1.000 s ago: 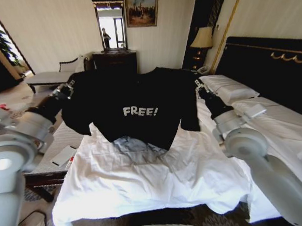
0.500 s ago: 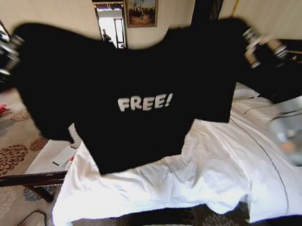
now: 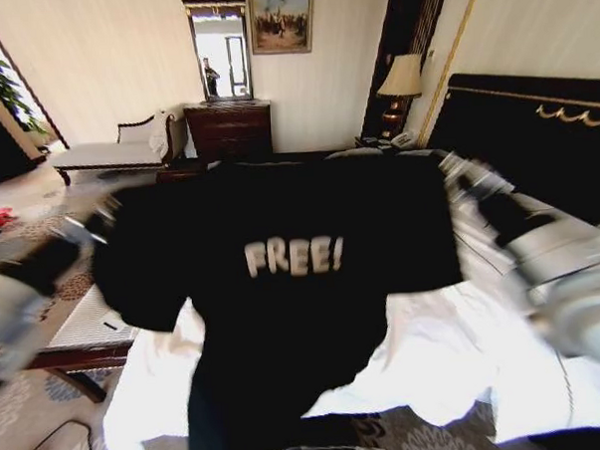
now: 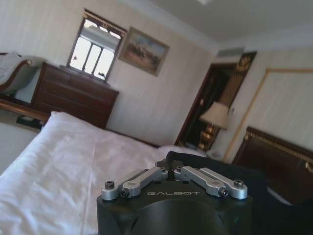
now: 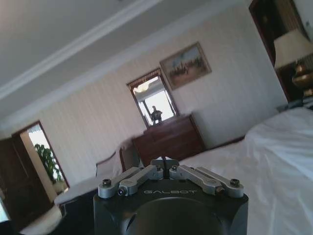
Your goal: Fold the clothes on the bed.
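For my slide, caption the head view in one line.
Both grippers, left and right, hold the black FREE! T-shirt spread above the white bed.

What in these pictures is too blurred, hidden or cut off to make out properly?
- Head view: both arms are motion-smeared, so where the left gripper and right gripper pinch the T-shirt is unclear.
- Head view: the shirt's hem runs off the bottom edge, and the shirt hides the middle of the bed.
- Wrist views: each gripper's own body hides its fingertips.
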Controlling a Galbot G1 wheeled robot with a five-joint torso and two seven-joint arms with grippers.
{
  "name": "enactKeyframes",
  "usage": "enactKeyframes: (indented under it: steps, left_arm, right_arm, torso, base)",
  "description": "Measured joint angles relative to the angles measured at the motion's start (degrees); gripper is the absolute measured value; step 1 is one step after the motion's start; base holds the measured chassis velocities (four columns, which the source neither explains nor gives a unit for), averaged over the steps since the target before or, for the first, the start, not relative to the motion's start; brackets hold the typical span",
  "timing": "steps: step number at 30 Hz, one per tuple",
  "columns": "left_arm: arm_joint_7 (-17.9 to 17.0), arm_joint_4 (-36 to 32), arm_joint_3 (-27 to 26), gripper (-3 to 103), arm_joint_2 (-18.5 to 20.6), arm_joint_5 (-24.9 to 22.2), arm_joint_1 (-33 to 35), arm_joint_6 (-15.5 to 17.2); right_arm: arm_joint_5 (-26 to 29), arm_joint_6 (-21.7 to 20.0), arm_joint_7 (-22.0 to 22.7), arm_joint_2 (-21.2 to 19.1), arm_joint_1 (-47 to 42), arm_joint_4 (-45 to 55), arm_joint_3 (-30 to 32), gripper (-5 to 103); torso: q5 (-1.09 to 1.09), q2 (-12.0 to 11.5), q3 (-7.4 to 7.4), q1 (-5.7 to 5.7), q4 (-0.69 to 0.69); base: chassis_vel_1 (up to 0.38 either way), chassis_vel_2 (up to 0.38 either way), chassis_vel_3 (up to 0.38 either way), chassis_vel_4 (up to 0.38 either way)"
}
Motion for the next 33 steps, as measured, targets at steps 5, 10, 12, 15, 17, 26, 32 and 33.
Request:
enactKeyframes:
  steps: [5, 10, 12, 15, 17, 26, 32, 33]
  left_arm:
    - [0.3, 4.4, 8.4, 0, 3.3, 4.7, -3.4, 0.0]
    - [0.6, 9.5, 15.5, 0, 4.4, 9.4, -7.8, -0.1]
    - [1.5, 12.5, 18.4, 0, 3.7, 13.3, -9.5, -0.4]
    - [2.2, 14.9, 19.9, 0, 2.7, 15.6, -10.3, -0.6]
    - [2.7, 17.5, 20.7, 0, 1.4, 17.1, -11.1, -1.0]
    - [3.1, 29.0, 26.4, 0, -2.0, 20.7, -17.5, -1.5]
    - [3.9, 39.1, 34.5, 0, -5.8, 24.9, -25.4, -1.7]
    - [4.1, 41.9, 36.1, 0, -6.9, 25.8, -27.5, -1.8]
  right_arm:
    - [-4.4, -1.3, 0.1, 2.2, 3.4, -6.3, -9.3, 1]
    - [-9.9, -1.3, -2.2, 4.3, 7.6, -13.1, -17.3, 1]
    - [-12.7, -0.9, -3.0, 6.1, 10.9, -17.3, -22.4, 1]
    - [-14.1, -0.2, -3.4, 7.2, 13.0, -20.2, -25.3, 1]
    - [-15.0, 0.6, -3.9, 8.2, 15.5, -23.2, -28.2, 1]
    - [-18.8, 2.7, -4.6, 12.8, 30.2, -39.0, -39.8, 1]
    - [-22.1, 3.8, -4.9, 17.1, 37.6, -51.9, -46.8, 1]
    - [-23.2, 4.2, -5.2, 18.4, 39.0, -55.4, -48.2, 1]
  torso:
    - [-0.02, 0.0, -0.01, -0.01, 0.0]
    - [-0.01, 0.0, 0.0, 0.0, -0.02]
    - [0.0, 0.0, 0.0, 0.01, -0.01]
    - [-0.01, 0.0, 0.0, 0.0, -0.01]
    - [-0.03, 0.0, -0.01, 0.0, -0.01]
    - [-0.02, 0.0, 0.0, 0.0, 0.0]
    - [-0.02, 0.0, 0.0, 0.0, -0.02]
    - [-0.03, 0.0, 0.0, 0.0, -0.02]
  base:
    - [0.0, 0.0, 0.0, 0.0]
    - [0.0, 0.0, 0.0, 0.0]
    - [0.0, 0.0, 0.0, 0.0]
    - [0.0, 0.0, 0.0, 0.0]
    - [0.0, 0.0, 0.0, 0.0]
    - [0.0, 0.0, 0.0, 0.0]
    - [0.0, 0.0, 0.0, 0.0]
    - [0.0, 0.0, 0.0, 0.0]
